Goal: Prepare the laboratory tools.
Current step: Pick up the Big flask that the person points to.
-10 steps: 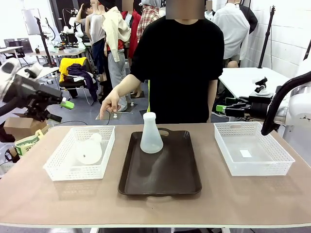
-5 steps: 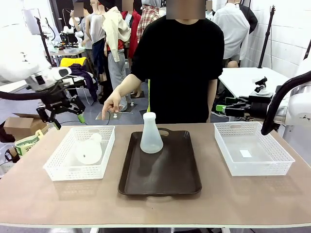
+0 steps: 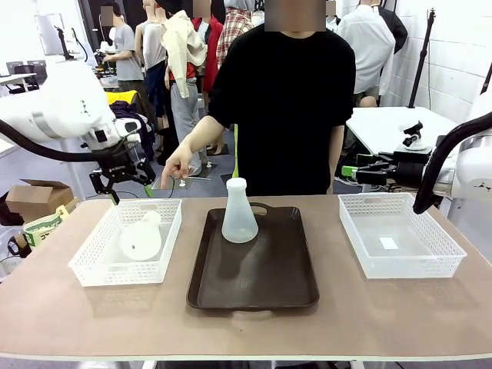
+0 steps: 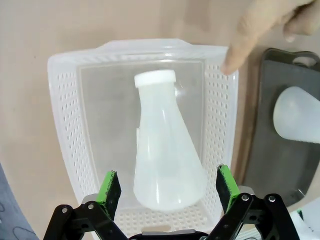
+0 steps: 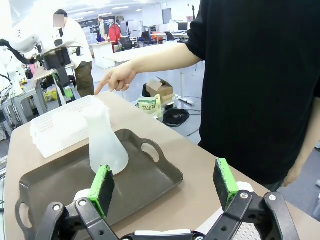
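The left jaws hang wide and empty over the left basket, straddling the flask that lies in it with its neck toward the far side; the second flask stands upright at the far end of the dark tray, mid tabletop; the right jaws, likewise wide and empty, look across the tray from the right; a person's hand points just beyond the basket's far right corner. Likely troubles: the smooth cone could roll or squirt free if pinched on its slope; the pads could catch the basket wall on descent; the pointing finger sits near that path.
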Motion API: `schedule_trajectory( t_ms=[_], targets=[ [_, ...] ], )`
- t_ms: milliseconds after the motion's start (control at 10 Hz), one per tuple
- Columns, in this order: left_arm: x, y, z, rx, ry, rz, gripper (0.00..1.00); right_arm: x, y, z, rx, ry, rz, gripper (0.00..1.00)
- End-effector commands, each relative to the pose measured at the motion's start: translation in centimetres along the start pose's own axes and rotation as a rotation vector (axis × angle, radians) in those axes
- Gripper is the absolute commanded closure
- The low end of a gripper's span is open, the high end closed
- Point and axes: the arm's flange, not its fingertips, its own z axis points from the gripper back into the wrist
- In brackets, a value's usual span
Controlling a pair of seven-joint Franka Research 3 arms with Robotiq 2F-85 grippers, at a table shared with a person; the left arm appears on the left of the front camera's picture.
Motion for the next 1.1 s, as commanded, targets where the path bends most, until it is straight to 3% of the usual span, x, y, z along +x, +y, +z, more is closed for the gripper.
schedule_trajectory(
  t_ms=[0,500,700,1000],
  targets=[
    [0.7,0.2,-1.7,0.058,0.004,-0.061,0.0,0.1,0.0,-0.1,0.001,0.017,-0.007,0.0],
    [1.3,0.3,-5.9,0.053,-0.043,-0.177,0.0,0.1,0.0,-0.1,0.001,0.017,-0.007,0.0],
    [2.4,0.6,-7.3,0.071,-0.074,-0.129,0.0,0.1,0.0,-0.1,0.001,0.017,-0.007,0.0],
    [3.9,0.7,-9.0,0.064,-0.042,-0.071,0.0,0.1,0.0,-0.1,0.001,0.017,-0.007,0.0]
  ],
)
